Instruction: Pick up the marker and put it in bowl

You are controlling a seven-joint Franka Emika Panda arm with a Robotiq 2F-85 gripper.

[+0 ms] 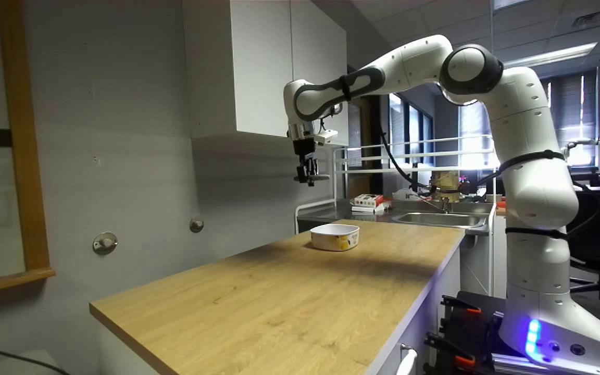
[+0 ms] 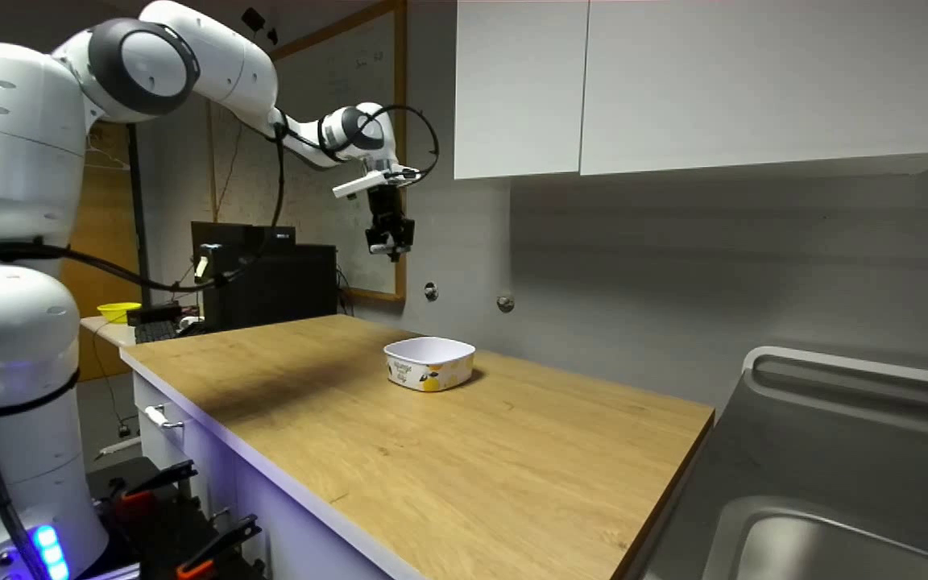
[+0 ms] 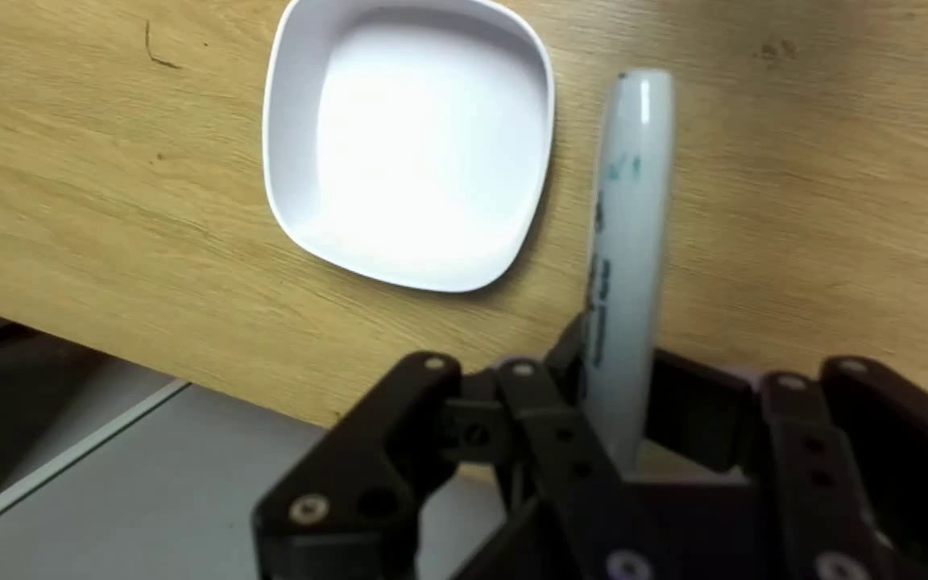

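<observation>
Marker (image 3: 633, 209) pinched in the gripper (image 3: 623, 387), aloft and apart from the bowl (image 3: 424, 153)

In the wrist view the marker stands between the two black fingers (image 3: 698, 412), whose pads bear on it from either side; the jaws are closed up against its barrel. They hold it toward one end. The longer part, pale grey with dark print along its side and small green marks farther out, reaches past the pads toward the top of that view. There its free end shows just beside the right-hand rim of the bowl, against the wooden counter (image 3: 826, 201). The end nearer the gripper is blurred among dark parts.

In an exterior view the marker (image 1: 320, 177) is a thin grey stick lying roughly level, jutting sideways from the gripper's tips. Both exterior views put gripper and marker well above the counter. Whether any part of the marker is straight over the bowl cannot be told from these angles.

The bowl sits upright on the counter, squarish with rounded corners, its white floor in plain sight and yellow print on its outer side. The white arm (image 1: 414, 62) arches over from beside the counter, and a cabinet (image 1: 263, 67) hangs on the wall (image 1: 133, 130) behind.
</observation>
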